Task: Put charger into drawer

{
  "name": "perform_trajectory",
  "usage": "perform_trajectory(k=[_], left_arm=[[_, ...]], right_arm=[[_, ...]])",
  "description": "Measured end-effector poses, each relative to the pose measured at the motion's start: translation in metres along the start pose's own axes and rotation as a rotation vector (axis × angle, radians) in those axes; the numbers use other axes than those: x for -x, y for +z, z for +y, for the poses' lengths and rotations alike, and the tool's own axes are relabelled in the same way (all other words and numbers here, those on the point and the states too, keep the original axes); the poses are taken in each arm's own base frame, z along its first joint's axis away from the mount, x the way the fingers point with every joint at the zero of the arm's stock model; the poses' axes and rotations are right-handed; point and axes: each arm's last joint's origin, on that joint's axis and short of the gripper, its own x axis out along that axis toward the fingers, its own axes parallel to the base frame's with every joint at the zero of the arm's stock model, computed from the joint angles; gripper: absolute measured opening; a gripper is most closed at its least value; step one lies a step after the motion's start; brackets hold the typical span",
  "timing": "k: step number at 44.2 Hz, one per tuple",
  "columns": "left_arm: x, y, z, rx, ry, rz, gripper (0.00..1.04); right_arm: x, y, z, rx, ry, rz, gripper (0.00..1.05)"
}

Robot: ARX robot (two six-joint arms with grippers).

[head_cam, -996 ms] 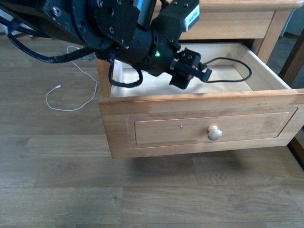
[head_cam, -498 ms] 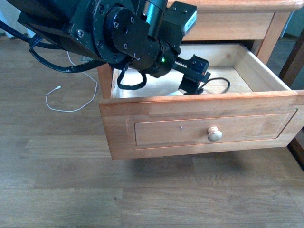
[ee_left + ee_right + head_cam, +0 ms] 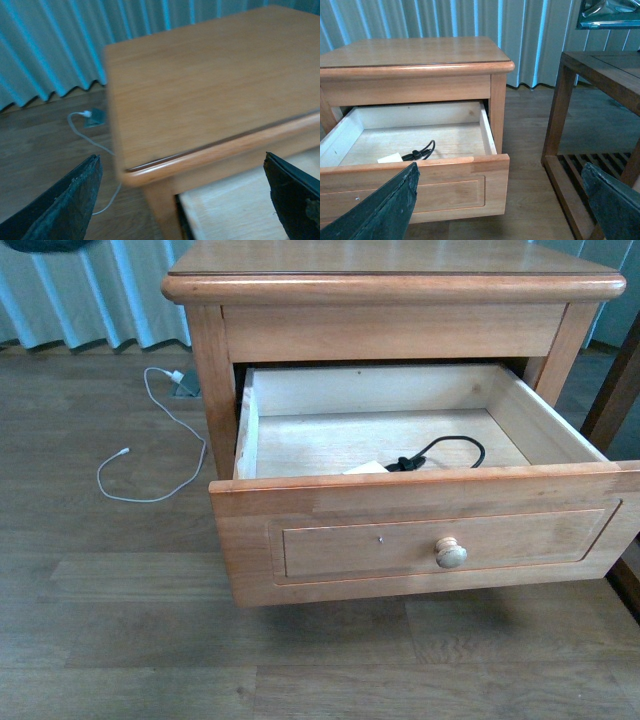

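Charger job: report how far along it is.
Done: the charger lies inside the drawer, its black cable beside it. In hand: nothing; the left gripper and right gripper are open and empty. Left: nothing of the placing; the drawer stands pulled out.

The charger (image 3: 366,468) lies inside the open drawer (image 3: 330,502), near its front.

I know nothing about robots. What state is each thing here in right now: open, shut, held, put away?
drawer: pulled open.
charger: lying inside the drawer near its front, partly hidden, not held.
black cable: looped on the drawer floor.
white cable: lying loose on the floor.
left gripper: open, empty.
right gripper: open, empty.
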Motion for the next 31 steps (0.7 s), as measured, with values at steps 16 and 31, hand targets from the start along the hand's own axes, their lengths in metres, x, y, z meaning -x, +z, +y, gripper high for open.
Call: perform_trajectory(k=[16, 31], left_arm=[[0.136, -0.002, 0.087, 0.144, 0.356, -0.062, 0.99], [0.221, -0.044, 0.102, 0.357, 0.538, -0.094, 0.99]], right_arm=[[0.000, 0.000, 0.000, 0.000, 0.000, 0.000, 0.96], [0.000, 0.000, 0.000, 0.000, 0.000, 0.000, 0.96]])
